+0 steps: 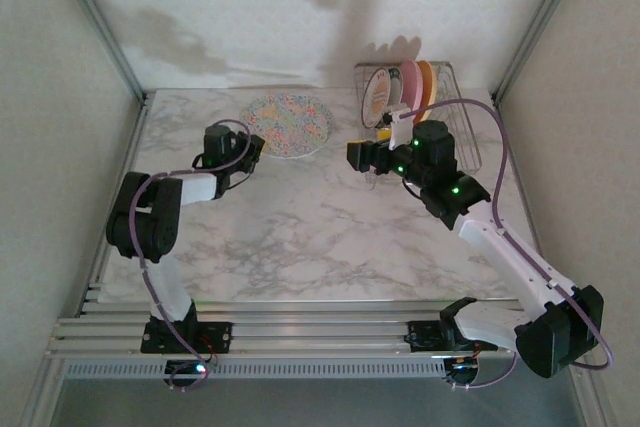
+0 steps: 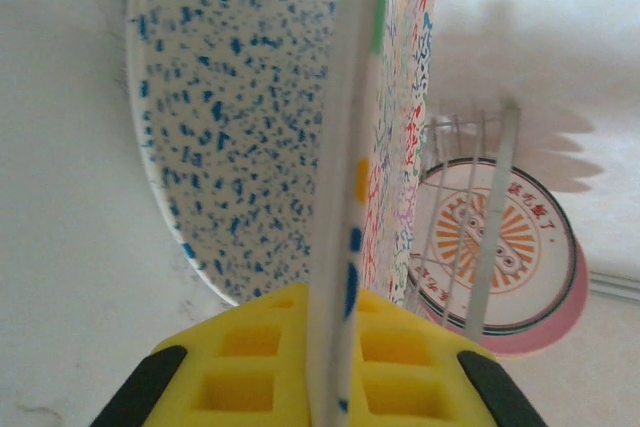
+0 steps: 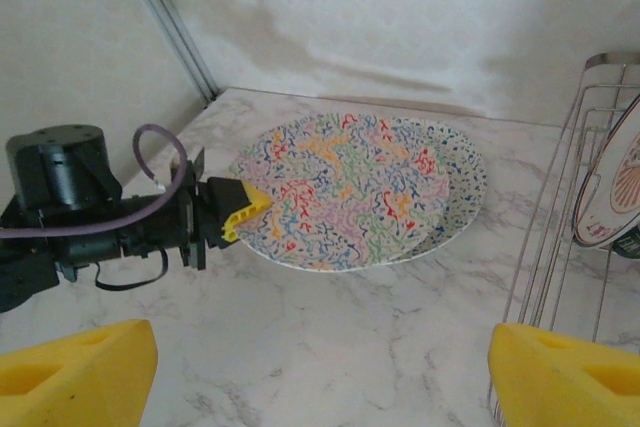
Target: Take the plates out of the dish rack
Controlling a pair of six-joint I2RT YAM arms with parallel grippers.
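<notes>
These plates look to me like stiff, glazed ware. They have no give, they will be slippery under foam pads, and they could chip if one knocks another or the wires. The only place I can take one is the rim, pinched across its thickness. For those standing in the rack I'd go for the top of the rim and lift straight up between the wires.

My left fingers [image 2: 270,347] are closed on the rim of the squiggle-patterned plate [image 3: 345,182], one yellow pad on each face, with the edge running up the middle of the left wrist view. In the right wrist view that plate sits about at the centre. It lies over a blue-speckled plate [image 3: 462,179] that peeks out at its right side, and the speckled one is on the marble tabletop [image 3: 400,327]. The gripped edge is raised off the plate beneath.

My right fingers [image 3: 570,377] stand wide apart at the lower corners of their own view, with nothing between them and touching nothing.

The dish rack [image 1: 448,82] is at the upper right of the overhead view, and four plates stand on edge in it. The white emblem plate [image 1: 378,97] is furthest left, then a grey-white plate, then a pink plate [image 1: 408,85], then an orange plate [image 1: 427,87]. I judge that those four are not yet unloaded, and the emblem plate looks the handiest to reach.
</notes>
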